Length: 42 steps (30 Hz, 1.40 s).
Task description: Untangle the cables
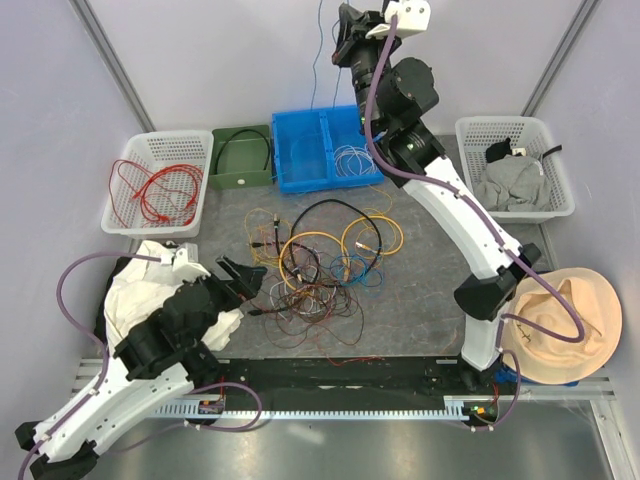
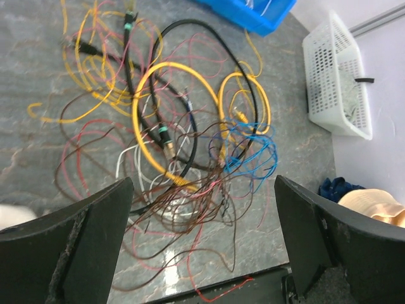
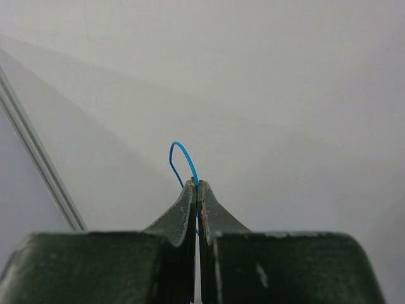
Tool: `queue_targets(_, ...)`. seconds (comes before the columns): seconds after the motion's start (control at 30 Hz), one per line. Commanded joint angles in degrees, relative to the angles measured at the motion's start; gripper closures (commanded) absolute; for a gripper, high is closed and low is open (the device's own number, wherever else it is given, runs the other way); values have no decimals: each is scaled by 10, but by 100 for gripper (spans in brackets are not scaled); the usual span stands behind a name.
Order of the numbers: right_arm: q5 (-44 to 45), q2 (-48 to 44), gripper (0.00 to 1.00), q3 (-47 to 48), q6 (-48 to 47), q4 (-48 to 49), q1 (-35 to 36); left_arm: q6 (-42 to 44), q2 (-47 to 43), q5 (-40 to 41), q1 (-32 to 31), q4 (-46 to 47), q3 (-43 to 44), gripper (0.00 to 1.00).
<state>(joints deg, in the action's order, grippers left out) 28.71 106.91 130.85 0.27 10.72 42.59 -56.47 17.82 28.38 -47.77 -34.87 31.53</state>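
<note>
left hand (image 1: pixel 248 283) wide open, holding nothing | cables (image 1: pixel 320 265) heaped on the bench (image 1: pixel 420 300) right at its 3 o'clock, so it's the nearer one | right hand (image 3: pixel 197 187) pinched tight on a thin blue wire (image 3: pixel 178 144), way up at 12 o'clock, wire hanging toward the blue bin (image 1: pixel 300 185)

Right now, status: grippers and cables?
Left gripper open, beside cable heap. Right gripper shut on blue wire, high above table. Heap knotted.
</note>
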Motion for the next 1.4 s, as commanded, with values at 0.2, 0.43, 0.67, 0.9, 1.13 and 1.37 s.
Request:
queue_targets(0.2,-52,106,100,74,46,132,-29,-66,-53,17,-1,-88,-15,0)
queue_targets(0.43,-56,160,100,73,58,178,-46,-67,-42,22,-1,-98,-2,0)
queue_targets(0.67,-91,200,100,92,68,207,-50,-53,-3,40,-1,-92,24,0)
queue_targets(0.9,-103,249,100,88,72,256,-50,-44,15,37,-1,-75,29,0)
queue_targets(1.13,-97,306,100,59,81,271,-50,-37,15,40,-1,-69,23,0)
queue_targets(1.37,-93,323,100,-38,110,269,-51,-30,18,42,-1,-63,22,0)
